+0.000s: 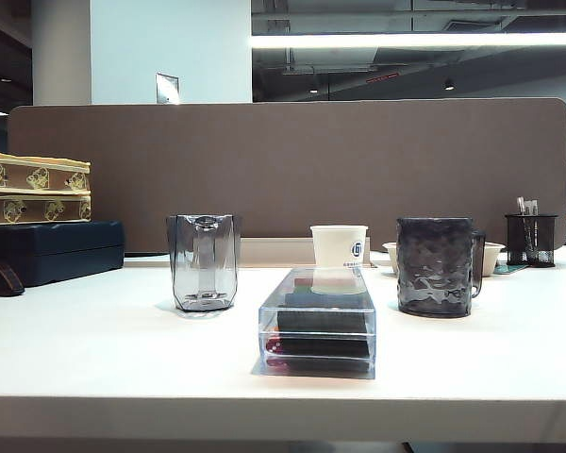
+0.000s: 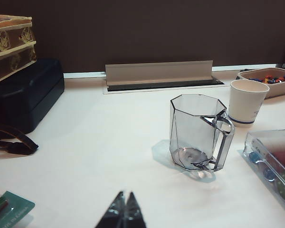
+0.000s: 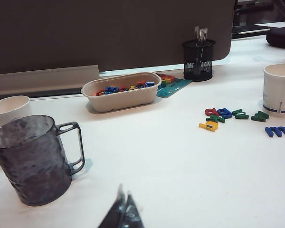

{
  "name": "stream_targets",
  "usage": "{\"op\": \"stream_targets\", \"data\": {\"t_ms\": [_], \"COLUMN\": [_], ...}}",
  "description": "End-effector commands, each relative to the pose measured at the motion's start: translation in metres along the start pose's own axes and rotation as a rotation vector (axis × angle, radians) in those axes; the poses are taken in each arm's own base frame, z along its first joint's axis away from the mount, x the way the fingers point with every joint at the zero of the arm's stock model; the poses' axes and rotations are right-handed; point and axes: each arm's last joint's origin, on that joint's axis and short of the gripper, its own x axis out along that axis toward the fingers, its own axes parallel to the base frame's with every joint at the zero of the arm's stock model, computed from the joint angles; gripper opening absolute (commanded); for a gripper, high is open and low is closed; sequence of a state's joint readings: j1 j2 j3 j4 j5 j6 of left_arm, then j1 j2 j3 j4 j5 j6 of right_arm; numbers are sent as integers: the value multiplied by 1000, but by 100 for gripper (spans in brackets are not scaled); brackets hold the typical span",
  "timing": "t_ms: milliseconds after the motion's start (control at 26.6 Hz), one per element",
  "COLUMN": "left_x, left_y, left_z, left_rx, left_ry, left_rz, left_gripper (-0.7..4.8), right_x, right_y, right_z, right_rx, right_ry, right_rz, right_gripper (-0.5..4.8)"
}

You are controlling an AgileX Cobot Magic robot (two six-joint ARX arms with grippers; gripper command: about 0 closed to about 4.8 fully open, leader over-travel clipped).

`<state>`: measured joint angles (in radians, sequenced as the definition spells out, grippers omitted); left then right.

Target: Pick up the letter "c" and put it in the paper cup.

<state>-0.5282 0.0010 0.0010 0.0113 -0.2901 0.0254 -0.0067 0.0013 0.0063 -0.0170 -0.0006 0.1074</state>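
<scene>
White table [image 1: 104, 359], both arms parked low; left gripper [image 2: 124, 209] and right gripper [image 3: 123, 211] closed, empty. Red letter "c" [image 3: 211, 112] among loose letters, well apart from paper cup [image 1: 340, 245]. Step: pre-reach; next, right gripper opens, descends over it

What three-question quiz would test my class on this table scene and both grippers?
1. True or false: the left gripper, low over the bare table before the clear glass, is shut.
2. What holds the coloured letters beyond the dark mug: A pen holder, B beige tray, C paper cup?
3. Fill in: the right gripper, beside the mug, holds ____.
Key: 1 true; 2 B; 3 nothing.
</scene>
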Motion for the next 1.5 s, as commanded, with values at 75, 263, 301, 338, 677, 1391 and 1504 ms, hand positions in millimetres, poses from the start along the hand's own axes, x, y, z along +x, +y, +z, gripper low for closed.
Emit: {"op": "stream_targets", "data": {"t_ms": [75,263,301,338,677,1391,1504], "left_x": [0,0,0,0,0,0,1], "left_y": [0,0,0,0,-1,1,6], "left_z": [3,4,4,4,-7,-6,-4], "left_rx": [-4,6,13,20,49,45,34], "left_ry": [-17,-29,-30,-26,77,69,51], "left_rz": [-21,-21,-21,-19,-24,-10,0], "left_gripper": [-6,-6,-6,-6,-6,-6,-6], "right_x": [0,0,0,0,0,0,0], "right_y": [0,0,0,0,0,0,0], "right_z": [-1,-1,-1,-1,-1,-1,-1], "right_rx": [1,1,1,1,1,1,1], "right_ry": [-5,-5,-6,-5,-6,-6,-6], "right_rz": [2,1,2,2,1,1,1], "right_gripper": [-1,-1,-1,-1,-1,-1,-1]}}
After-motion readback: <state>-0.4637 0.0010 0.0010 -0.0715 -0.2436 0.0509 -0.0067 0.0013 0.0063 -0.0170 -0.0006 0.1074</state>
